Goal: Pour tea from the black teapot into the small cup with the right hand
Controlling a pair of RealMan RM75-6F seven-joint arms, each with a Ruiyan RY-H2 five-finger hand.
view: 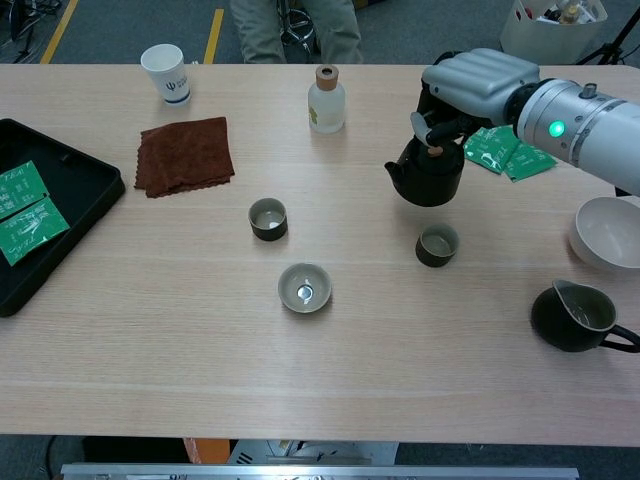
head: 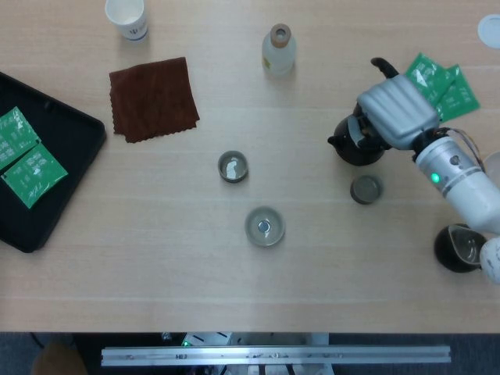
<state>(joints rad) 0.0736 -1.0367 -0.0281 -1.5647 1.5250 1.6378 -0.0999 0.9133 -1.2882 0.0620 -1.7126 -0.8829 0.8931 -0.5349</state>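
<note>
Head view: the black teapot (head: 358,144) is gripped from above by the right hand (head: 396,113), fingers closed around its handle, at the right side of the desk (head: 156,258). The small cup (head: 366,189) is seen just nearer than the teapot, apart from it. A second dark cup (head: 233,166) and a grey cup (head: 265,226) are placed near the middle of the desk. A brown cloth (head: 152,98) is laid at far left, with a paper cup (head: 126,17) beyond it and a black tray (head: 55,156) of green packets at the left edge. A small bottle (head: 278,49) is stood at the far side, and more green packets (head: 441,86) are scattered right of the hand. A dark pitcher (head: 459,248) is seen at near right. The left hand is not shown.

Chest view: the teapot (view: 430,180) is held by the right hand (view: 470,85), its spout pointed left; it is lifted clear of the desk. The small cup (view: 437,244) is set just nearer. A white bowl (view: 608,232) is placed at the right edge, the pitcher (view: 575,316) nearer.
</note>
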